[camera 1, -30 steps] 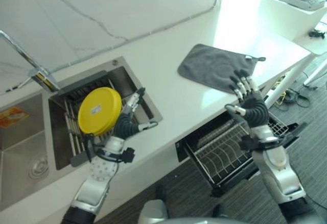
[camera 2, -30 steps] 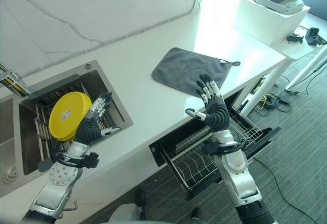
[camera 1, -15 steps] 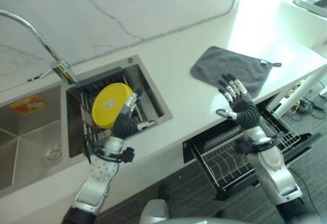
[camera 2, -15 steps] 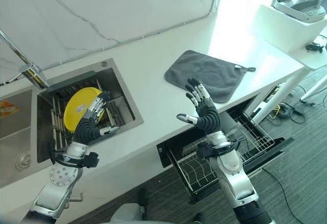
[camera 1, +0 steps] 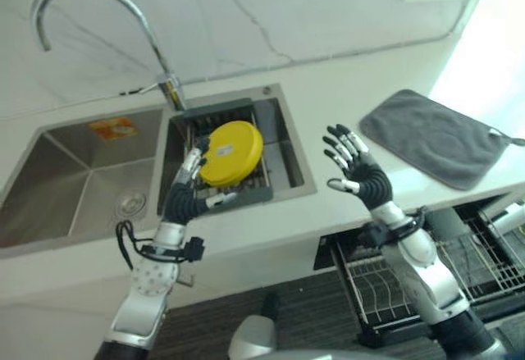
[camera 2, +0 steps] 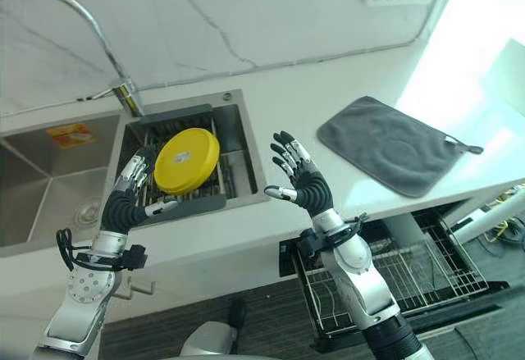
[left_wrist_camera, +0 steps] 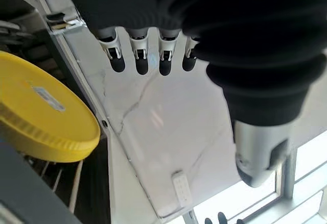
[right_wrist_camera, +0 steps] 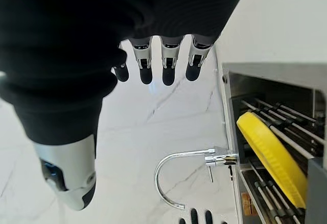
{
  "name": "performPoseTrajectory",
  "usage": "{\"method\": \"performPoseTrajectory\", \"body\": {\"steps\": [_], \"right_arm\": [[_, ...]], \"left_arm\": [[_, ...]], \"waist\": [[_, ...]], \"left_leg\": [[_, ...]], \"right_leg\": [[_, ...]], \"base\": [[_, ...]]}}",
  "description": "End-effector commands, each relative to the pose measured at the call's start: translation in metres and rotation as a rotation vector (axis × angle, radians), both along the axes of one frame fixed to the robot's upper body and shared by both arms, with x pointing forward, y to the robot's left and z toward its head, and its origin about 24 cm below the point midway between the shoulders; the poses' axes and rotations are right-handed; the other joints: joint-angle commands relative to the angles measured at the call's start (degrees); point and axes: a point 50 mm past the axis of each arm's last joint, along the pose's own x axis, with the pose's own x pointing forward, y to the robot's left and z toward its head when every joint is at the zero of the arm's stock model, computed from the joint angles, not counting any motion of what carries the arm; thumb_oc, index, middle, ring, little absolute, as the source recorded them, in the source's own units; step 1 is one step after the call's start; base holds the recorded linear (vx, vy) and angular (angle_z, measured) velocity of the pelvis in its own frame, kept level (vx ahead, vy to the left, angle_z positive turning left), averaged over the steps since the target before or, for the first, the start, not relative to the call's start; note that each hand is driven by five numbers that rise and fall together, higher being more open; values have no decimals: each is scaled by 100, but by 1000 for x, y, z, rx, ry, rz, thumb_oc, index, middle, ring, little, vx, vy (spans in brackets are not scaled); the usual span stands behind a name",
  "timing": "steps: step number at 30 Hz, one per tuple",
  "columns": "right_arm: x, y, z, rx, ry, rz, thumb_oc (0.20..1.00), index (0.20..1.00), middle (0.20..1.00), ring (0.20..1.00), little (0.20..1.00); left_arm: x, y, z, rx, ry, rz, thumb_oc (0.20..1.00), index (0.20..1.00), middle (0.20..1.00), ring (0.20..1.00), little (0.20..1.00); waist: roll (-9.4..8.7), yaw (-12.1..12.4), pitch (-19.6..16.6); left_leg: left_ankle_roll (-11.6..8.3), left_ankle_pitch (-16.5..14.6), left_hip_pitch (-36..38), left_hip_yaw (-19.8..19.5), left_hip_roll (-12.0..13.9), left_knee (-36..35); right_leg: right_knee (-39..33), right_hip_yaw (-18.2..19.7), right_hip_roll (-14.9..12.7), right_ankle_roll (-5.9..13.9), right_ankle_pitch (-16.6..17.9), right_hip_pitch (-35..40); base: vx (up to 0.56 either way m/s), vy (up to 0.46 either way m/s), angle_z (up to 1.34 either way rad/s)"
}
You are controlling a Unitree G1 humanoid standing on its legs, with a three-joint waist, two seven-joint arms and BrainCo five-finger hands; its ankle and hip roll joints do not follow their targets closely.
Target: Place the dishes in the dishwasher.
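The left hand is raised at the front edge of the sink, fingers straight and spread, thumb out to the side, holding nothing; its fingertips are just beside the near rim of the yellow plate but not touching it. The plate leans in the dark rack that sits in the right basin, tilted with its flat face up and toward the robot; being round, it has no long axis to read. The tap arches over the basins behind it. The right hand is held up over the white counter, well apart from the plate, fingers splayed and empty. Beyond it a grey cloth lies flat on the counter, and the pulled-out dishwasher rack shows below the counter edge.

Against a second ago, the whole scene has slid rightward, which is the camera turning. The plate sits in the rack as before, and both hands remain open in about the same pose.
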Motion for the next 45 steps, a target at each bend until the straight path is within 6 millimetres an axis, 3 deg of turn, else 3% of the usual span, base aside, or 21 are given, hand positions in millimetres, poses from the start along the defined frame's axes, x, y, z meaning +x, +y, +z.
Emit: {"method": "performPoseTrajectory", "body": {"steps": [1,7,10,18,25,32,34,35,45], "right_arm": [[5,7,20,82,-73,17,1000,1000,1000,1000,1000],[15,13,21,127,-30,59,1000,1000,1000,1000,1000],[26,23,17,277,115,195,1000,1000,1000,1000,1000],[38,22,16,277,169,172,1000,1000,1000,1000,1000],[60,20,37,237,148,104,1000,1000,1000,1000,1000],[78,4,62,236,98,-15,1000,1000,1000,1000,1000],[81,0,66,238,93,-37,1000,1000,1000,1000,1000],[84,-2,67,238,95,-53,1000,1000,1000,1000,1000],[100,-15,67,215,145,-150,1000,1000,1000,1000,1000]], "left_arm": [[-1,0,25,61,-127,-37,1000,1000,1000,1000,1000],[-1,0,26,79,-120,-76,1000,1000,1000,1000,1000],[1,-2,26,103,-112,-114,1000,1000,1000,1000,1000],[3,-4,26,123,-99,-162,1000,1000,1000,1000,1000],[5,-6,26,142,-83,-213,1000,1000,1000,1000,1000],[10,-10,28,162,-68,-259,1000,1000,1000,1000,1000],[11,-10,28,162,-66,-267,1000,1000,1000,1000,1000],[12,-9,28,163,-62,-271,1000,1000,1000,1000,1000],[14,-10,28,174,-47,-311,1000,1000,1000,1000,1000]], "waist": [[-120,133,-208],[-127,303,-224],[-169,415,-248],[-216,518,-278],[-251,647,-278],[-300,699,-290],[-257,725,-280],[-289,720,-291],[-276,826,-285]], "left_leg": [[-125,-412,-263,207,236,41],[-139,-372,-268,61,191,32],[-134,-329,-270,-78,155,20],[-131,-301,-266,-233,113,26],[-151,-294,-241,-447,86,46],[-205,-392,-204,-542,73,36],[-157,-281,-251,-521,52,46],[-198,-386,-206,-556,49,34],[-176,-396,-173,-641,-16,42]], "right_leg": [[551,190,-59,-217,-806,82],[548,91,0,-250,-815,141],[533,11,15,-254,-797,204],[512,-42,34,-253,-771,280],[431,-44,56,-268,-708,332],[392,-28,80,-260,-785,419],[406,-118,60,-260,-674,382],[387,-54,71,-248,-773,441],[384,-121,27,-214,-737,498]], "base": [[12,-17,9],[30,-17,12],[87,-46,24],[46,-23,12],[45,-17,1],[56,-11,9],[3,41,11],[108,-40,4],[52,-1,6]]}}
